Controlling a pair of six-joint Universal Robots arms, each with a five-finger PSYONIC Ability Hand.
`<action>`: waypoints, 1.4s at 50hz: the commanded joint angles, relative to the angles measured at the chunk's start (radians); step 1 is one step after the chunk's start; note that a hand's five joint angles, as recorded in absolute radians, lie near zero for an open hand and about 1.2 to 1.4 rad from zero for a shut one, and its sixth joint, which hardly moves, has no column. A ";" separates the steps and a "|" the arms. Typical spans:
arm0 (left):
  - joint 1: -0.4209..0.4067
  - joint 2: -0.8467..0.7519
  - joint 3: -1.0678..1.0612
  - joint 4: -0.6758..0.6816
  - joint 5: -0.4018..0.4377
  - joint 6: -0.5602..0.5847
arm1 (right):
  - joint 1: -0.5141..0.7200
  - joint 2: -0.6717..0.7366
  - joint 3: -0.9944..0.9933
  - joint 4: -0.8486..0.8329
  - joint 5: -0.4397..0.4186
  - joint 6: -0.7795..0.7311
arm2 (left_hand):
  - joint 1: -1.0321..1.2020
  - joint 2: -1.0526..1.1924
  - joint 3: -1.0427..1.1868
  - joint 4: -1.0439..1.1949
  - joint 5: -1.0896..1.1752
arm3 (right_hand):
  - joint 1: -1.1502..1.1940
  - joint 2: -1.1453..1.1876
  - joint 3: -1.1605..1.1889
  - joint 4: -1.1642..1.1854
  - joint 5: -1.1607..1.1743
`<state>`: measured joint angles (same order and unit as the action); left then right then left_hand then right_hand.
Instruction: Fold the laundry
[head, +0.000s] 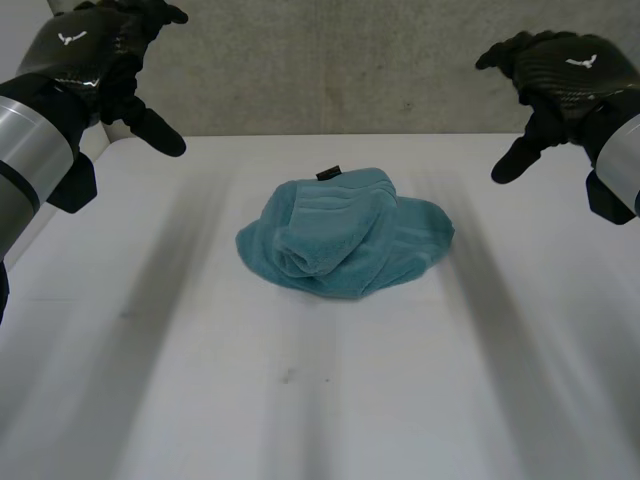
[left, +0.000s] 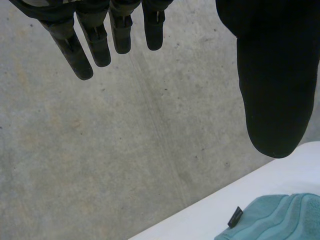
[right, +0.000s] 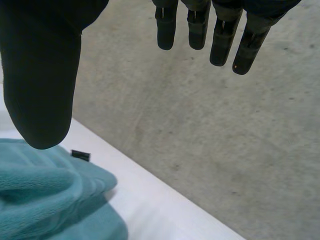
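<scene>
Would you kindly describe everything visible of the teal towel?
The towel is teal, terry-like cloth, bunched into a rounded heap with thick folds rolled across its near side. A small black tag sticks up at its far edge. It lies in the middle of the white table; the left hand and right hand hover open, well apart from it.

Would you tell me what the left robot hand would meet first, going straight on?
Probably the concrete wall; the left robot hand points there, fingers straight, with the teal towel off to one side.
</scene>
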<state>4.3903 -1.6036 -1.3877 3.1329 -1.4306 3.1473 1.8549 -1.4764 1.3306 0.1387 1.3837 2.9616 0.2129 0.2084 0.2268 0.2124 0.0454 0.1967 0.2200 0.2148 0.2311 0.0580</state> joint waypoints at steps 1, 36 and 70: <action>0.000 -0.090 0.007 0.003 0.009 0.004 | 0.000 0.065 -0.001 0.021 -0.078 -0.022 | 0.009 0.014 -0.005 0.010 0.002 | -0.022 -0.046 -0.040 -0.057 -0.058; 0.164 -0.231 -0.252 0.167 0.006 0.185 | 0.374 0.811 -0.584 0.024 -0.154 -0.315 | 0.001 0.005 -0.013 0.001 -0.006 | 0.853 0.830 0.835 0.819 0.817; -0.100 -0.593 -0.048 0.372 0.342 0.178 | 0.357 -0.025 0.059 -0.036 -0.152 -0.223 | 0.431 0.436 0.417 0.432 0.424 | 1.200 1.176 1.181 1.165 1.164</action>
<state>4.3482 -2.1881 -1.4187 3.4990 -1.0957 3.3246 2.2219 -1.4406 1.3044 0.1113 1.2696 2.7397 0.2134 0.2086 0.2269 0.2125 0.0447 0.9320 1.1735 1.1795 1.1888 0.9375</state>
